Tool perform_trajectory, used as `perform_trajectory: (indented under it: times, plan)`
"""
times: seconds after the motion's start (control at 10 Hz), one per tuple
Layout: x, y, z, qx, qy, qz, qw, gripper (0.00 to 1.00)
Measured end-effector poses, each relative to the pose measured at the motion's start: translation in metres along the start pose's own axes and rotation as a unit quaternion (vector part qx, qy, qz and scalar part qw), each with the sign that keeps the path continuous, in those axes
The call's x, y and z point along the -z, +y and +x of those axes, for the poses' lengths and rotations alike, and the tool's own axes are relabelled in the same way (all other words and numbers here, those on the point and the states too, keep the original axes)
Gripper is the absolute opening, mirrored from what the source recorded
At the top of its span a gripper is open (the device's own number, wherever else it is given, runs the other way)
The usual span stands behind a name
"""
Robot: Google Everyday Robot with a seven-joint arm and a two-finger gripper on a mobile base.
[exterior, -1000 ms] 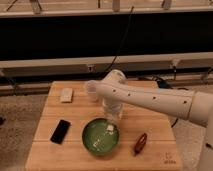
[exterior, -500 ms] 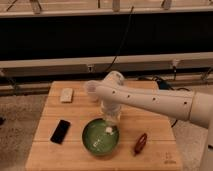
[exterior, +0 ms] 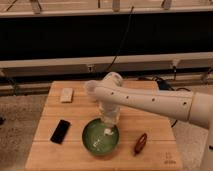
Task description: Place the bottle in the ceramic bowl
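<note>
The white arm (exterior: 150,100) sweeps in from the right edge of the frame and bends down over the middle of the wooden counter (exterior: 75,112), and there is the gripper (exterior: 108,131), low over the ceramic bowl (exterior: 89,140), just inside its upper right rim. Its fingers are closed, and the clear bottle hangs down from them, a small white shape at its lower end above the green glaze. The bottle's long axis seems to run steeply, close to upright with a slight lean toward lower left, though which end is the cap I cannot tell. A pale streak (exterior: 98,144) shows on the bowl's floor below it, perhaps a glint. The bowl sits at lower centre, its near rim close to the counter's front edge. To the left lies a black phone (exterior: 60,131), angled, apart from the bowl with bare wood between. To the right a dark red-brown oblong object (exterior: 140,143) lies tilted, near the bowl but not touching. A pale block (exterior: 66,95) rests at upper left. Open wood runs along the left and the far right corner.
</note>
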Motion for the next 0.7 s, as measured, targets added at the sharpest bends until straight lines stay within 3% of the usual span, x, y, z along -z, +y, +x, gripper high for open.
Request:
perform_trajectory:
  times: [0.7]
  plan:
    - [-0.0004,-0.0081,-0.0121,0.013,-0.004,0.011,0.9999,0.01]
